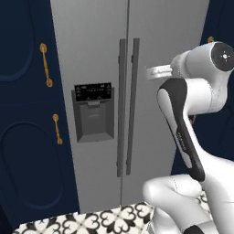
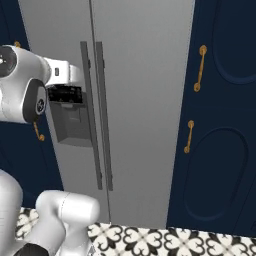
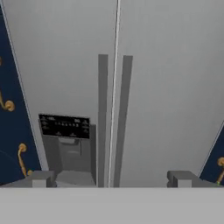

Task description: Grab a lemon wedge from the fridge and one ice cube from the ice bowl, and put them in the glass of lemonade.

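On the left we saw navy cabinets (image 1: 27, 114) with gold handles (image 1: 45, 65). Beside them stood the fridge (image 1: 151, 32), both doors closed, its two long dark handles (image 1: 121, 107) running side by side down the middle seam. The black dispenser panel (image 1: 93, 92) on its left door carried rows of pale markings, too small for us to read. In the hand view the jaws (image 3: 111, 178) were spread wide, holding nothing, facing the fridge front and apart from it. More navy cabinets (image 2: 225, 120) stood on the right, above a patterned floor (image 2: 150, 240).
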Controlling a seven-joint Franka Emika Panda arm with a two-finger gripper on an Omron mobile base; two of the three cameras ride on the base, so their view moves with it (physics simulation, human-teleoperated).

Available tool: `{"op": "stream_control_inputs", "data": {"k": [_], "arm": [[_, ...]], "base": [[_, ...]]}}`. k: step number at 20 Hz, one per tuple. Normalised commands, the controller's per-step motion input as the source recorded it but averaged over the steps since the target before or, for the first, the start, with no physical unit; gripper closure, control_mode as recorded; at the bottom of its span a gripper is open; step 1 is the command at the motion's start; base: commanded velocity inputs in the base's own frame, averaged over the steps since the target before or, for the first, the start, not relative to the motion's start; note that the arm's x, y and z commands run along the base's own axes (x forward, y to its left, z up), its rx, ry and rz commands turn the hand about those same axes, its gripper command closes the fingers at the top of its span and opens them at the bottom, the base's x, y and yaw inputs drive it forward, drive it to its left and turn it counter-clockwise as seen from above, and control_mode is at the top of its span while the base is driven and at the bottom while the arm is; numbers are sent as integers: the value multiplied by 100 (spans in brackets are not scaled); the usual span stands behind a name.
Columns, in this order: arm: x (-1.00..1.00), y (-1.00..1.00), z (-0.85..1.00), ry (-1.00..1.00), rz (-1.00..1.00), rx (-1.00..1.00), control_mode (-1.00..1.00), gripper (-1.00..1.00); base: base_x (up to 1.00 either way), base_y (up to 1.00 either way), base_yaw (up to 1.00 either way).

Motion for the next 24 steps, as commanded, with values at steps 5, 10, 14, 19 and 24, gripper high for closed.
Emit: {"op": "stream_control_inputs", "data": {"k": [5, 10, 14, 19, 24], "arm": [[100, -3, -43, -2, -8, 1, -100, -100], [100, -2, -97, -1, -13, 9, -100, -100], [93, -2, -30, -2, -3, 27, -100, -100], [7, -10, 27, 20, 1, 7, -100, -100], [4, 2, -3, 13, 0, -9, -100, -100]], "base": [[0, 0, 0], [0, 0, 0], [0, 0, 0], [0, 0, 0], [0, 0, 0]]}}
